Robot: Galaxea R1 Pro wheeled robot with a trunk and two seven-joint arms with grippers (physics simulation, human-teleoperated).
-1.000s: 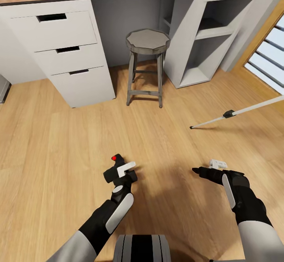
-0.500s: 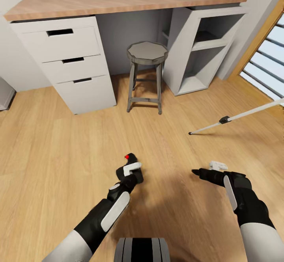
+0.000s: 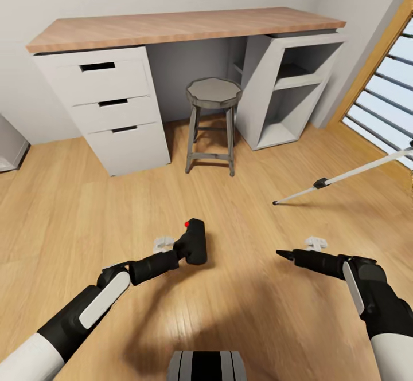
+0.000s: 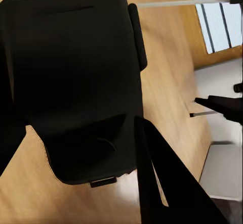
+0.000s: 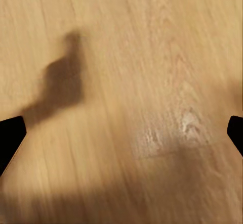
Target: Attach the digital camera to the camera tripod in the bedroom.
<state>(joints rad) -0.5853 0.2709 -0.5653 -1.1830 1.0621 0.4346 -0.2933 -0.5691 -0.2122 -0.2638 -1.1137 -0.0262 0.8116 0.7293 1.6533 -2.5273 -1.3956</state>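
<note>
- Head view: your left end effector (image 3: 184, 248) is clamped on the digital camera (image 3: 195, 241), holding it above the wood floor (image 3: 69, 197) with the red button up.
- The left wrist view agrees: the black camera body (image 4: 76, 77) sits between the fingers.
- Your right end effector (image 3: 284, 253) carries nothing; the right wrist view shows its tips wide apart over bare floor.
- Of the camera tripod (image 3: 344, 175), you can see one silver-white leg with its black joint and foot slanting in on the right near the window (image 3: 384, 117); its head is out of frame.
- The desk (image 3: 183, 26) and grey stool (image 3: 213, 123) ahead play no part in this.
- Step in hand, as I judge it: carrying the camera toward the tripod.
- Next, turn right until the tripod head comes into view, then bring the camera's underside down onto it; keep your grip firm.
</note>
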